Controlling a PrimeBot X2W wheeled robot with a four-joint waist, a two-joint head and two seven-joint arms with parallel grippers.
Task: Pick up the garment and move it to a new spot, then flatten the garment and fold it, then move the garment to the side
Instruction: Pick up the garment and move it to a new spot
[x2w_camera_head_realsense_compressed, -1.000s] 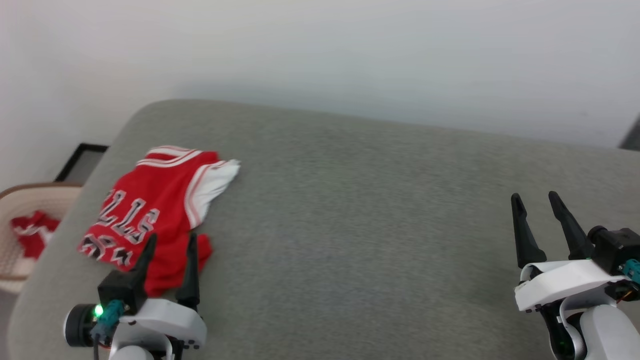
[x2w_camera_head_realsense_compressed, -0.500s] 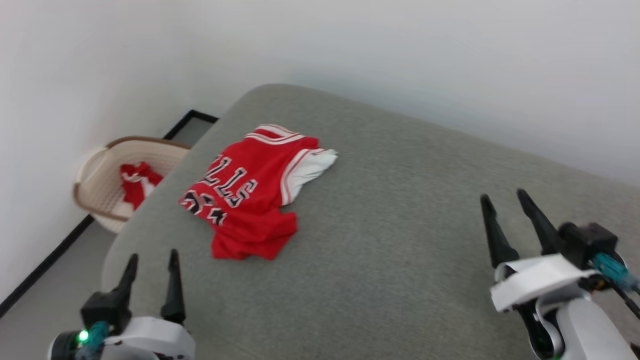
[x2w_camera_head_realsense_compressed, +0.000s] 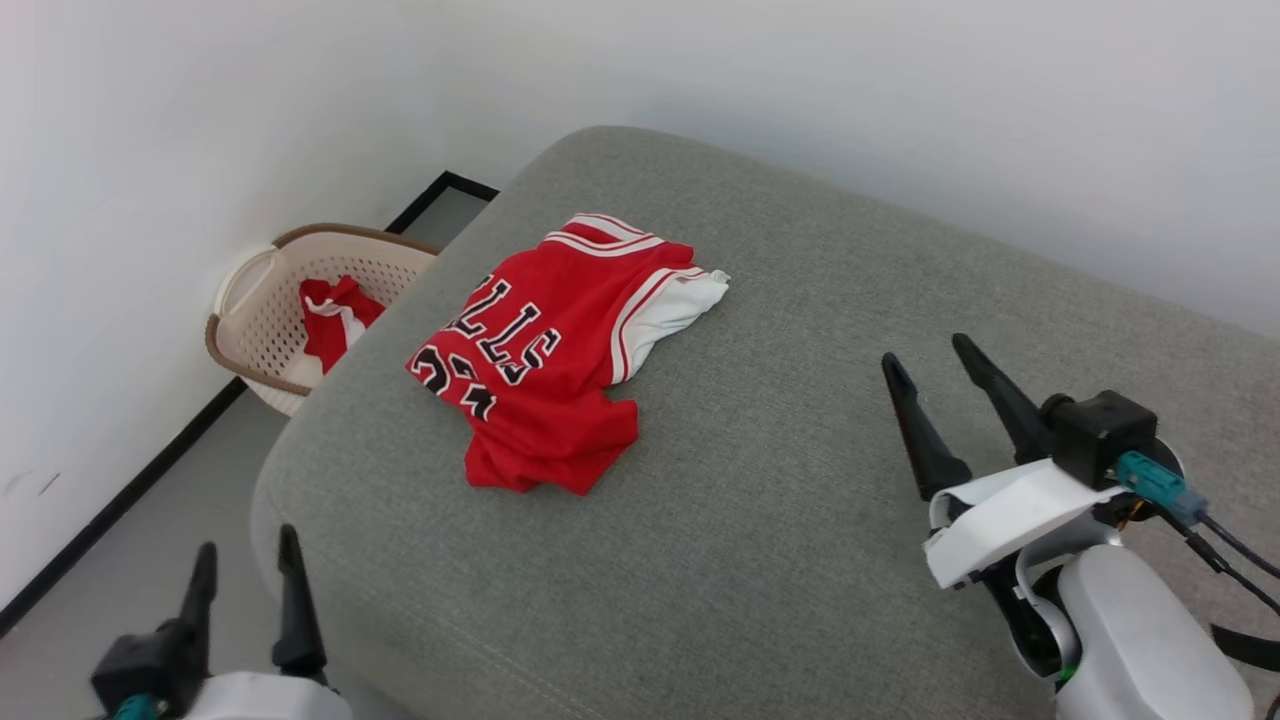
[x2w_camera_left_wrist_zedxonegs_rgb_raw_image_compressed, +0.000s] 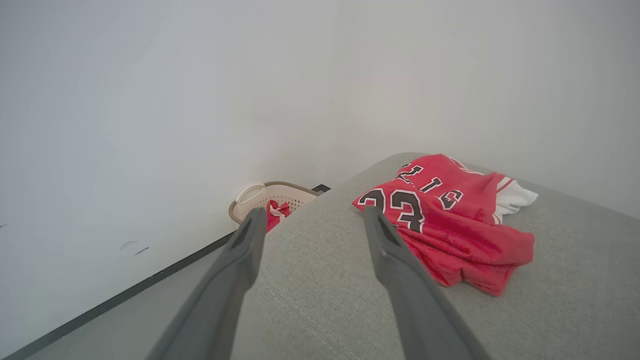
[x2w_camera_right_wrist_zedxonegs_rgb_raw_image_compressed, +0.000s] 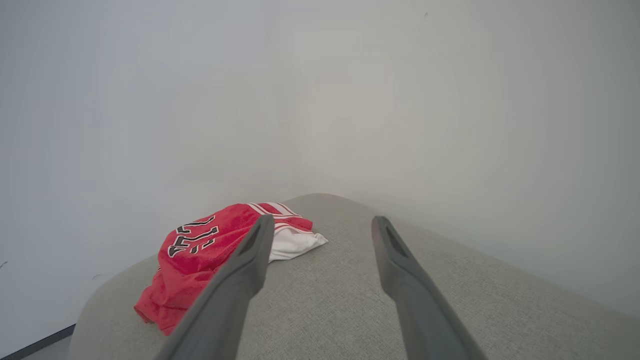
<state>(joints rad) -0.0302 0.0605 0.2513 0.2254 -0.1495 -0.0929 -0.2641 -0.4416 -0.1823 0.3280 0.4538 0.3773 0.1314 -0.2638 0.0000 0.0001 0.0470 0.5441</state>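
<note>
Matt cloth garment (x2w_camera_head_realsense_compressed: 560, 350), woven-textured cushion (x2w_camera_head_realsense_compressed: 800, 480)

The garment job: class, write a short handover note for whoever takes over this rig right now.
Left gripper: jaws open, empty, low, off the near left corner of the grey cushion.
Right gripper: jaws open, empty, above the cushion's right side.
Garment: rumpled, lettering up, near the cushion's far left corner; nothing touches it.
Done: no neat fold visible.
Left: seemingly pick up, move, flatten, fold, set aside.
</note>
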